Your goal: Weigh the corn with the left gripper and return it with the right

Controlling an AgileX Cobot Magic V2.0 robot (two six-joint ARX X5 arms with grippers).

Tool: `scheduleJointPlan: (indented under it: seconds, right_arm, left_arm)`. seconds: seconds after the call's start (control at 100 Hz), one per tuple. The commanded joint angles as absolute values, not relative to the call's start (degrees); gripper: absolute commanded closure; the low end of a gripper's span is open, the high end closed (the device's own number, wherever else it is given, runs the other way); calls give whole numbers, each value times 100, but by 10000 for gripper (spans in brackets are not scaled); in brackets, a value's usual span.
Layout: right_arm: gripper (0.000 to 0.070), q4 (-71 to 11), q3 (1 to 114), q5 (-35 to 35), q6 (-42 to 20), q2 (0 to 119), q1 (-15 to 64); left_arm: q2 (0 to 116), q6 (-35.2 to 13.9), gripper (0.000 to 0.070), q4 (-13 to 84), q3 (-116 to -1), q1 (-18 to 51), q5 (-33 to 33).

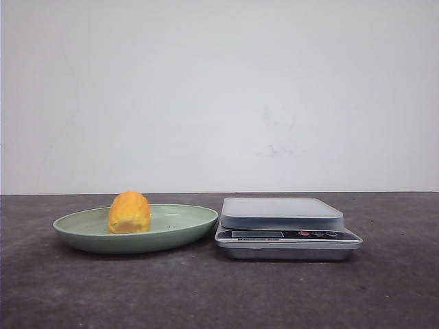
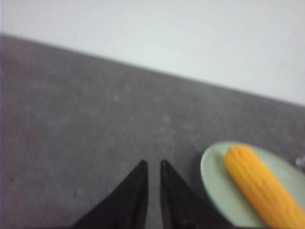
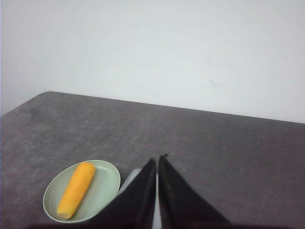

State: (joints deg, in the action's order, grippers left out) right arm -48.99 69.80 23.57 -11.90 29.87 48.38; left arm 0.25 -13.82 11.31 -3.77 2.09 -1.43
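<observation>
Item one, the corn [image 1: 129, 212]: I see it lying in the green plate [image 1: 184, 221], end-on to the front camera; the wrist cameras show it as a longer cob than that view suggests.

Item two, the scale [image 1: 282, 223]: just beside the plate on the dark table [image 1: 219, 295], its platform bare. I cannot read the display.

Item three, the left gripper [image 2: 151, 164]: above bare table near the plate's rim, fingers nearly together with a narrow gap, nothing between them.

Item four, the right gripper [image 3: 157, 160]: held high above the table, over a pale edge that I take for the scale, fingers closed to a sliver and empty.

Status, by my judgement: nothing is weighed yet. Left to do: left arm lifts the corn onto the scale, then the right arm carries it to the plate.
</observation>
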Motion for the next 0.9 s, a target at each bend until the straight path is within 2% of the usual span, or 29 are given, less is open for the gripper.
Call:
scheduleJointPlan:
  seconds: [0.0,0.89]
  right_arm:
    - [700,-4840,7050,2342,-1245,3011,4899]
    - [700,-4840,7050,2342,-1245,3011,4899]
  left_arm:
    - [19,-1288,700,1066,-301,187,-198]
    - [19,-1142,700,1066,-78,97,-196]
